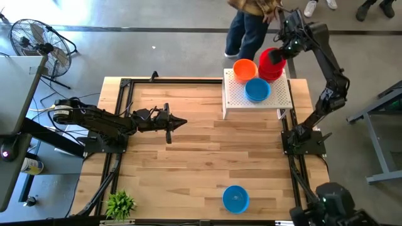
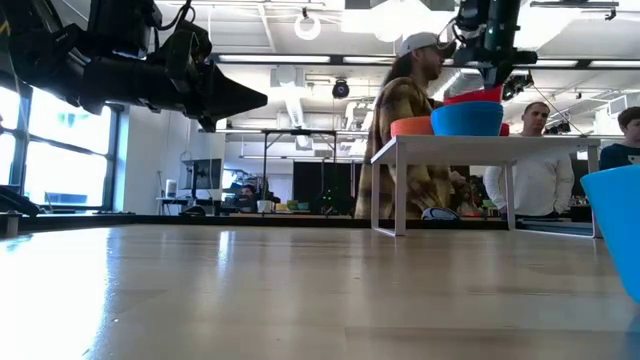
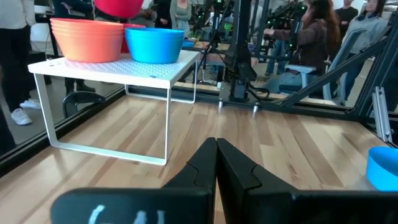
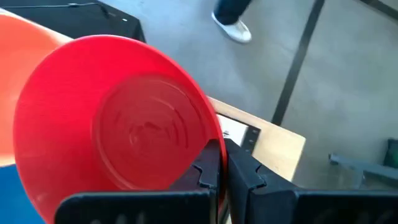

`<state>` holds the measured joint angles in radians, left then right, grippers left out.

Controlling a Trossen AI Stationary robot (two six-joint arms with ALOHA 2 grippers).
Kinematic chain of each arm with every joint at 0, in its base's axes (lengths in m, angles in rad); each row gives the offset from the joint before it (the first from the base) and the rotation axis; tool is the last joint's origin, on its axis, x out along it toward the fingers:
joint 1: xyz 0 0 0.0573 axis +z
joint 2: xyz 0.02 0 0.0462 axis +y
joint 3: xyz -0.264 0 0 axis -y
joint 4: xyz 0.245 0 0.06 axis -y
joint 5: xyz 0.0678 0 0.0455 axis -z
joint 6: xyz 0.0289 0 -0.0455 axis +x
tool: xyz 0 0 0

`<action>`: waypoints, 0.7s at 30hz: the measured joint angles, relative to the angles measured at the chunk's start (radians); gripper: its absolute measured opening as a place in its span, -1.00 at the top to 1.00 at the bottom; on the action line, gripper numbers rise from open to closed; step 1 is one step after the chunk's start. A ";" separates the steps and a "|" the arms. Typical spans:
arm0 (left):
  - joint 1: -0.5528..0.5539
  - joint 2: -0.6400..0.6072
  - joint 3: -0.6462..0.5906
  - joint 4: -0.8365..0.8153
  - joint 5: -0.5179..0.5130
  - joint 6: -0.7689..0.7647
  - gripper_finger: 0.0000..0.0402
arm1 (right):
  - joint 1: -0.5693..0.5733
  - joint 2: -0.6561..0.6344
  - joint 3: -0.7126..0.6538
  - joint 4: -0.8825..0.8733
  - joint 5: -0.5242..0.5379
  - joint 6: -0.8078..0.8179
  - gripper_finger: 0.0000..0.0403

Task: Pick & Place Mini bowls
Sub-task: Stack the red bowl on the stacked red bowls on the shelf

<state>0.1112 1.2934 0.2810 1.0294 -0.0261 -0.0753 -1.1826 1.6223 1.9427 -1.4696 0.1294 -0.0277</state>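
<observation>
High view: the right gripper point(image 1: 281, 55) is clamped on the rim of a red bowl point(image 1: 270, 63), over the far right corner of the white perforated stand point(image 1: 235, 100). An orange bowl stack point(image 1: 245, 68) and a blue bowl point(image 1: 257, 90) sit on the stand; 1 more blue bowl point(image 1: 235, 198) lies on the table's near edge. The left gripper point(image 1: 178, 122) waits mid-table, fingers pressed together, empty.

Low view: the red bowl point(image 2: 478, 96) appears to sit just behind the blue one point(image 2: 467, 118), though whether it rests on a stack is hard to tell.

Left wrist view: the stand point(image 3: 161, 74) carries orange point(image 3: 87, 38) and blue point(image 3: 154, 43) bowls.

Right wrist view: the fingers point(image 4: 208, 165) pinch the red bowl's point(image 4: 118, 137) rim. To do this step well, keep the bowl level, move slowly and clear the neighbouring bowls before releasing.
</observation>
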 joint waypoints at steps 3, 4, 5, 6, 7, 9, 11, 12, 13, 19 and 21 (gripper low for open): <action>0.000 0.000 0.000 0.000 0.000 0.000 0.99 | -0.025 0.018 0.000 0.000 -0.005 -0.006 1.00; 0.000 0.000 0.000 0.000 0.000 0.000 0.99 | -0.031 0.024 0.000 0.000 -0.005 -0.007 1.00; 0.000 0.000 0.000 -0.001 0.000 0.000 0.99 | -0.035 0.030 0.000 0.000 -0.008 -0.007 1.00; 0.000 0.000 0.000 -0.001 0.000 0.000 0.99 | -0.040 0.036 0.000 0.000 -0.012 -0.008 1.00; 0.000 0.000 0.000 -0.001 0.000 0.000 0.99 | -0.046 0.043 0.000 -0.001 -0.016 -0.010 1.00; 0.000 0.000 0.000 -0.002 0.000 0.000 0.99 | -0.057 0.056 0.000 -0.003 -0.029 -0.017 1.00; 0.000 0.000 0.000 -0.005 0.000 0.000 0.99 | -0.064 0.066 0.000 -0.004 -0.035 -0.020 1.00; 0.000 0.000 0.000 -0.007 0.000 0.000 0.99 | -0.067 0.070 0.000 -0.009 -0.037 -0.027 1.00; 0.000 0.000 0.000 -0.008 0.000 0.000 0.99 | -0.068 0.074 0.000 -0.014 -0.041 -0.031 1.00; 0.000 0.000 0.000 -0.008 0.000 0.000 0.99 | -0.068 0.090 0.000 -0.038 -0.079 -0.052 1.00; 0.000 0.000 0.000 -0.008 0.000 0.000 0.99 | -0.068 0.096 -0.001 -0.043 -0.082 -0.058 1.00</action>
<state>0.1112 1.2934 0.2810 1.0216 -0.0262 -0.0753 -1.2507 1.7185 1.9418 -1.5128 0.0477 -0.0855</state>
